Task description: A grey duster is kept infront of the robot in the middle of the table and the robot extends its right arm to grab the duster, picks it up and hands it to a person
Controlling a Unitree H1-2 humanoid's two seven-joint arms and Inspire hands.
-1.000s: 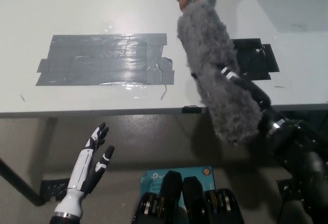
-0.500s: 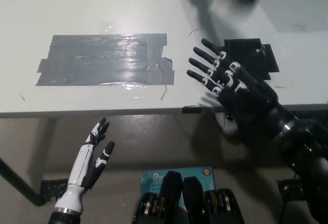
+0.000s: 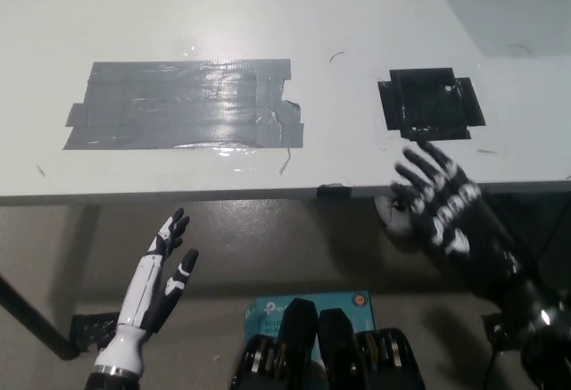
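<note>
right hand (image 3: 439, 201) empty, fingers spread, at table (image 3: 268, 15) edge beside black tape (image 3: 430, 103); left hand (image 3: 162, 274) empty, fingers apart, below table; grey tape (image 3: 183, 104) on tabletop.

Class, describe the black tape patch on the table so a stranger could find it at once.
On the white table, look toward its right side, near the front edge. The black tape patch lies just beyond the black right hand. Unlike the wide, shiny grey tape patch to its left, it is small, squarish and dark.
</note>
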